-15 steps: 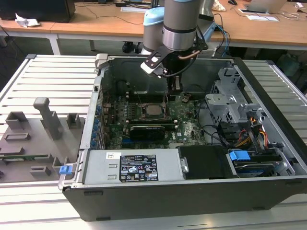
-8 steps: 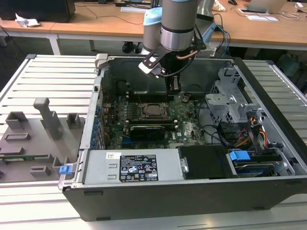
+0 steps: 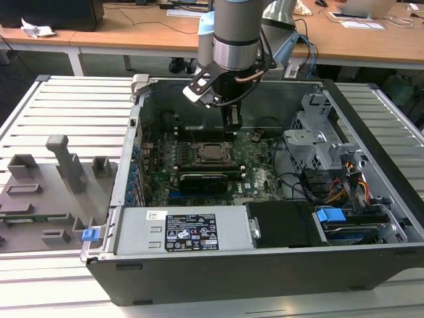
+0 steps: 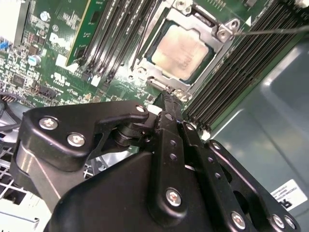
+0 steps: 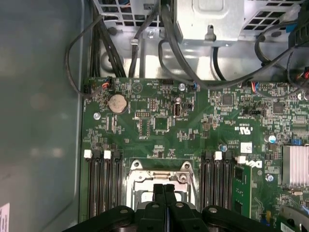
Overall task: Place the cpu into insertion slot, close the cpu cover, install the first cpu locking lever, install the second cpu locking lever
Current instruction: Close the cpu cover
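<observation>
Hovering in the computer case (image 3: 218, 271) with gripper (image 4: 166, 97) closed and empty at a corner of the cpu cover (image 4: 203, 19); maybe risking a slip off the thin locking lever (image 4: 270, 31) onto green board (image 5: 159, 121) or memory slots (image 4: 120, 38), though hardly slanted. Lying flat in the insertion slot (image 4: 148, 50) under that cover, with cpu (image 4: 181, 46) top upward, square, no long axis.
</observation>
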Available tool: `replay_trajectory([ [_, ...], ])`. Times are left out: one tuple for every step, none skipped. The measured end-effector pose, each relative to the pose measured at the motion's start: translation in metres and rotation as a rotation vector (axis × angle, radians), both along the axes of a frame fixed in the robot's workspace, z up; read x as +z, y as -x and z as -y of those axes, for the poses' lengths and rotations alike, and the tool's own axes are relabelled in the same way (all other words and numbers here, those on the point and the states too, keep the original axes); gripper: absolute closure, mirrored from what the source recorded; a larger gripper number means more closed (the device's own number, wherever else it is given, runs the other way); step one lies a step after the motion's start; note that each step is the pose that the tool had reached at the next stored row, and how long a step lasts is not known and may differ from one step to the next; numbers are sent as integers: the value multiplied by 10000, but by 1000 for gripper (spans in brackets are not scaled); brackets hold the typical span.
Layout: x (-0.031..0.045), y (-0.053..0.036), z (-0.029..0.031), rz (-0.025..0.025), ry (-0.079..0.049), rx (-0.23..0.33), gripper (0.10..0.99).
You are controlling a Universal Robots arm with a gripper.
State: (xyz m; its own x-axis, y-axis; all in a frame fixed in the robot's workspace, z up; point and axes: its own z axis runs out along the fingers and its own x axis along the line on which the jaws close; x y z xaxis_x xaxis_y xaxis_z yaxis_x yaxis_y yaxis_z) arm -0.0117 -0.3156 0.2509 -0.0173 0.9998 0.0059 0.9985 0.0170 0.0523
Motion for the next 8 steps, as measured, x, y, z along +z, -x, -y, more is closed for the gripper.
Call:
replay_trajectory([
  [0,19,0,-1,1,0,980],
  [0,36,0,-1,1,1,980],
  [0,51,0,0,0,1,980],
  [-1,67,0,0,0,0,980],
  [-1,88,1,0,1,-1,980],
  [-2,136,1,0,1,1,980],
  [-2,165,1,0,1,0,980],
  [-3,192,0,0,0,-1,980],
])
